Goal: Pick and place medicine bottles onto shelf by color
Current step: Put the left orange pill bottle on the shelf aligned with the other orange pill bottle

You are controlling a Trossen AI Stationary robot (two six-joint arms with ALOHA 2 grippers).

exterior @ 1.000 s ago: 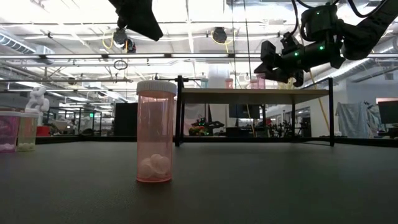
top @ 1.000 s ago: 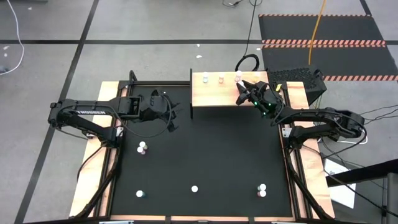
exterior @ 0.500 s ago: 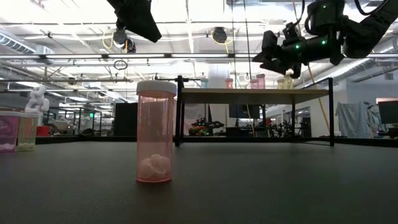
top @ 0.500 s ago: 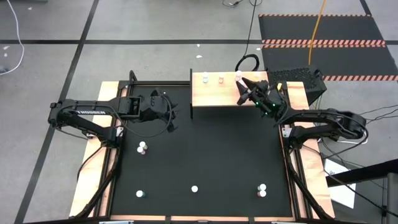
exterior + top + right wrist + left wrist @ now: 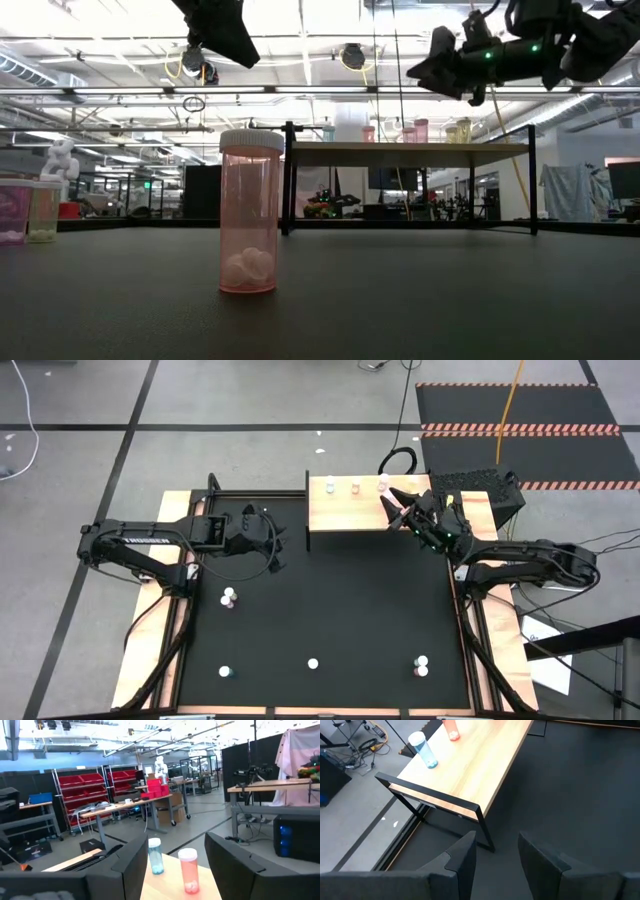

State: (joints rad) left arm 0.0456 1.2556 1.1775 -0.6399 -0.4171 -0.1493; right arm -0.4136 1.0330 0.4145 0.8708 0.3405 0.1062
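Note:
The light-wood shelf (image 5: 345,505) stands at the table's far edge. A blue bottle (image 5: 331,486), a pink bottle (image 5: 356,487) and a third bottle (image 5: 383,485) stand upright on it. The blue one (image 5: 155,855) and the pink one (image 5: 188,870) also show in the right wrist view. My right gripper (image 5: 396,501) is open and empty, above the shelf's right end (image 5: 432,70). My left gripper (image 5: 276,546) is open and empty, high over the table left of the shelf; its wrist view shows the shelf's left end (image 5: 470,765).
Several bottles stand on the black table: a pink and a yellow one at the left (image 5: 229,598), one near the front left (image 5: 226,671), a pink one at front centre (image 5: 313,663) (image 5: 249,212), and a pair at front right (image 5: 421,666). The table's middle is bare.
My right gripper has risen above the shelf's right end and drawn back a little toward the table's right edge, staying open and empty. The bottles on the shelf have kept their places.

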